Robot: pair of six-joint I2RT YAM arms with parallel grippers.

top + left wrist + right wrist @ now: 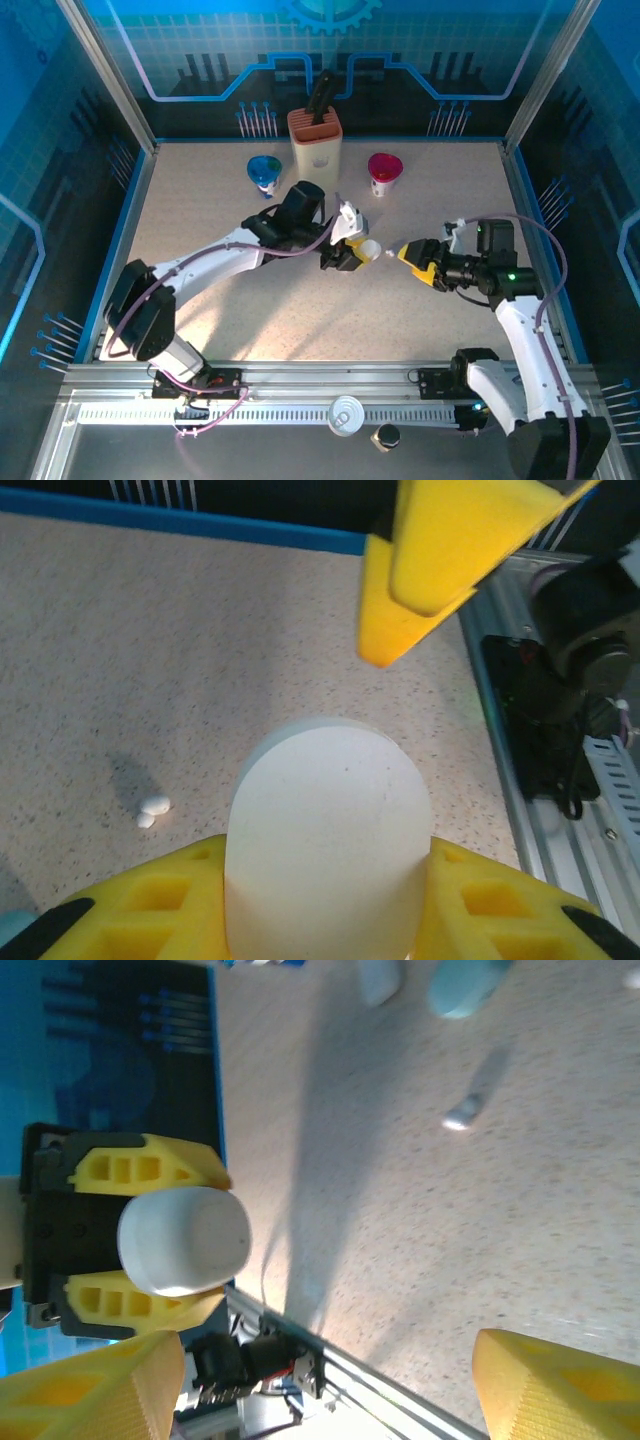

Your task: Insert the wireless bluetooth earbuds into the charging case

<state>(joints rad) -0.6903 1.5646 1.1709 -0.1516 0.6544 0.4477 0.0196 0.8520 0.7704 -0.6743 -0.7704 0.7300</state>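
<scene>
- Clamping the case [330, 810] between its fingers, the left gripper [357, 253] is holding it over the table [150, 630].
- The right gripper [330, 1352] is facing the case, its fingers spread wide and gripping nothing.
- Two earbuds [153, 808] are lying together on the table, outside the case and apart from both grippers.

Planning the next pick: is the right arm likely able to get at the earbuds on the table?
Probably yes: the right arm's fingers are open and empty, and the earbuds lie on bare table, nothing over them.
</scene>
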